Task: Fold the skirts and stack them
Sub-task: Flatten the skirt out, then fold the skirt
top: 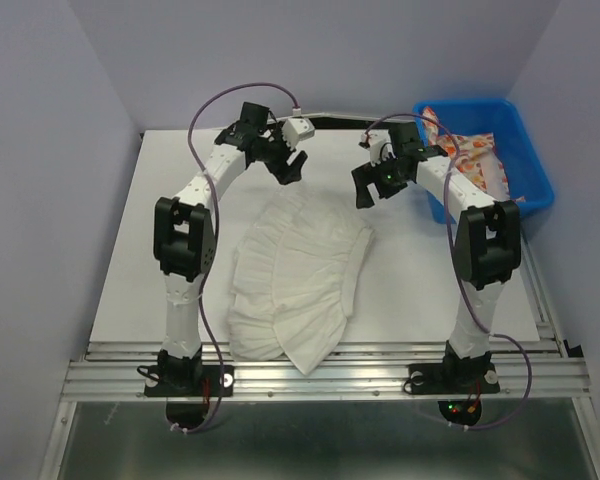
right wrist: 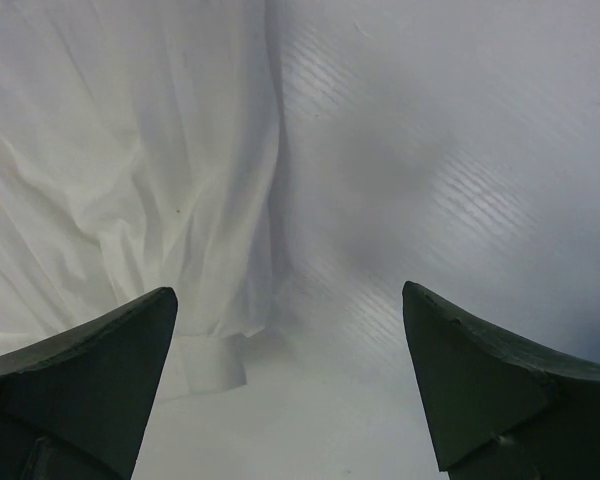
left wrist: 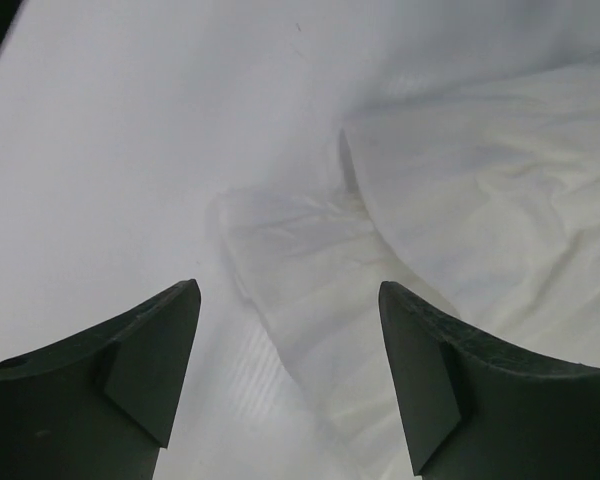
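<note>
Top external view: the white skirt is seen spread flat on the table, with its wide ruffled hem turned toward the arm bases and its narrower end turned away from them. The left gripper is held just beyond the far left corner of the white skirt, and the right gripper just beyond its far right corner, so that the narrow end lies between them. In the left wrist view the jaws are shown wide apart with nothing held; under them bare table is seen, and the white skirt's edge, with a flat band of cloth, runs in from the right. In the right wrist view the jaws are likewise spread wide and empty, with the white skirt's gathered edge lying under the left jaw and bare table under the right one. The printed skirt is found well to the right of the white skirt, bunched inside the blue bin, which is set at the table's far right corner.
</note>
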You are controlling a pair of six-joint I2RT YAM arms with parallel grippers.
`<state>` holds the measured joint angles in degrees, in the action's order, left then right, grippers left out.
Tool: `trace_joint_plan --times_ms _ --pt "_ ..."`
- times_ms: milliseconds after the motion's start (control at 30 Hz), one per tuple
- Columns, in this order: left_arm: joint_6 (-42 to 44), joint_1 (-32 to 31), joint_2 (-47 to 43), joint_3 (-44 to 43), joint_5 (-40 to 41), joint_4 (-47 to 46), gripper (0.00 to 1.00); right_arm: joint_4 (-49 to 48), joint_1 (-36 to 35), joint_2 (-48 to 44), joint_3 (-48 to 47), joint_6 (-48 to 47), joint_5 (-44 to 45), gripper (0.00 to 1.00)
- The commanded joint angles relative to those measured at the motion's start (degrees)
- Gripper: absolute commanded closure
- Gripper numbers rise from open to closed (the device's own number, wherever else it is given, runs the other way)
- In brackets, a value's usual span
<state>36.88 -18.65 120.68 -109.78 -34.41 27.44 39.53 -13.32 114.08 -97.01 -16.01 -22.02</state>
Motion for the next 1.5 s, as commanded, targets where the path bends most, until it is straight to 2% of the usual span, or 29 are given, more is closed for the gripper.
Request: trace_joint_plan --times_ms 0,67,133,333,433,533,567,600,633,667,767,800,833,867,900,1000,1133,1367,1467 --pt "-1.82 -0.15 10.32 -14.56 -0.83 -1.34 0.16 1.69 -0.65 1.49 0.59 0.98 0.58 0.02" --pt "1.33 -0.15 14.12 -21.49 -1.87 1.11 0.16 1.69 -0.65 2.63 1.12 0.37 -0.21 0.04" --pt "3.19 -0.15 17.90 -23.72 -3.29 1.74 0.15 1.87 -0.65 3.34 2.17 0.02 -2.22 0.05" --pt "11.61 -1.38 21.78 -24.17 -4.88 4.81 0.12 4.77 -0.65 7.20 2.70 -2.44 -7.06 0.12" --pt "16.27 -1.91 22.75 -24.69 -4.35 10.07 0.13 6.26 -0.65 8.34 2.71 -4.02 -8.82 0.16" --pt "20.15 -2.17 22.05 -22.33 -2.25 14.30 0.16 7.40 -0.65 9.66 2.00 -4.82 -10.32 0.29" --pt "22.25 -2.26 22.14 -21.89 -0.06 16.66 0.20 7.41 -0.65 10.10 1.74 -4.91 -10.32 0.39" --pt "23.83 -2.35 22.31 -22.06 0.74 18.59 0.20 7.49 -0.65 10.63 1.30 -4.99 -10.32 0.44" --pt "25.15 -2.26 22.84 -22.23 1.45 20.61 0.28 7.49 -0.65 11.16 0.34 -5.43 -9.80 0.48" --pt "26.99 -2.18 22.93 -22.24 2.93 24.03 0.33 7.49 -0.65 11.34 -0.10 -5.78 -9.45 0.58" --pt "27.98 -1.30 22.23 -21.19 4.70 26.61 0.62 7.32 -0.65 11.60 -1.86 -6.75 -7.87 0.73" --pt "27.54 -0.95 21.71 -20.22 5.32 26.35 0.74 7.32 -0.65 11.78 -2.39 -6.75 -7.60 0.85" --pt "26.41 0.10 20.39 -19.78 5.67 25.22 0.88 7.32 -0.65 11.78 -3.44 -6.93 -7.42 0.90" --pt "25.27 0.63 19.51 -19.60 5.93 22.77 0.95 7.23 -0.65 11.69 -4.06 -6.76 -7.34 0.99" --pt "24.39 1.33 18.81 -19.69 5.33 21.61 1.00 7.06 -0.65 11.60 -4.58 -6.75 -7.16 0.99" --pt "21.04 3.45 15.64 -22.31 2.78 18.79 1.00 6.97 -0.65 10.90 -6.26 -6.84 -7.42 0.99" --pt "22.61 3.63 13.01 -23.82 0.14 22.30 1.00 6.44 -0.65 9.67 -7.05 -7.37 -8.48 0.99" --pt "21.84 3.63 7.56 -14.79 -1.88 21.00 1.00 7.93 -0.65 9.84 -8.72 -9.48 -9.53 0.99" --pt "21.82 3.63 5.53 -12.31 -1.80 21.07 0.96 8.55 -0.65 9.93 -8.98 -10.18 -9.71 0.99"
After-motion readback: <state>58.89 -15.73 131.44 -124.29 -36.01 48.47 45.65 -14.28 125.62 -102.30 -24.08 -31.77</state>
